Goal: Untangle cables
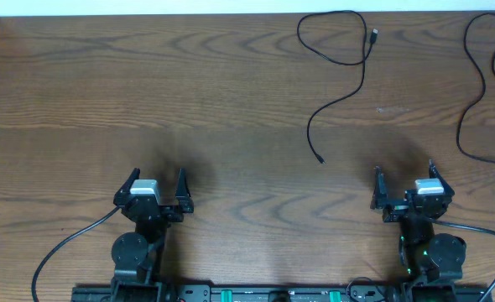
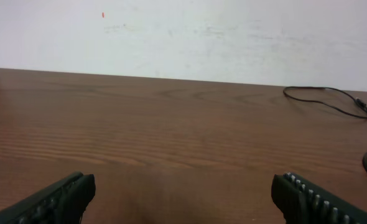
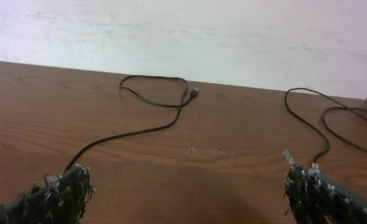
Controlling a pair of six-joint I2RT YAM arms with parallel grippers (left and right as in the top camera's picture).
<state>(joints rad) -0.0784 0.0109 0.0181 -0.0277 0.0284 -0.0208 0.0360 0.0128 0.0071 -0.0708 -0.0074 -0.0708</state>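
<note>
A thin black cable (image 1: 358, 80) lies alone at the back middle-right of the table, looped near its far plug, its other plug end pointing toward me; it also shows in the right wrist view (image 3: 158, 102) and in the left wrist view (image 2: 333, 99). A second black cable (image 1: 482, 84) lies at the far right, apart from the first, running off the edge; it shows in the right wrist view (image 3: 320, 124). No white cable is in view. My left gripper (image 1: 156, 186) (image 2: 183, 193) is open and empty. My right gripper (image 1: 404, 178) (image 3: 186, 186) is open and empty, well to the right of the first cable's near plug.
The wooden table (image 1: 147, 92) ends at a white wall along the back edge (image 1: 147, 15). Thicker black arm cables (image 1: 71, 243) trail from both grippers at the front.
</note>
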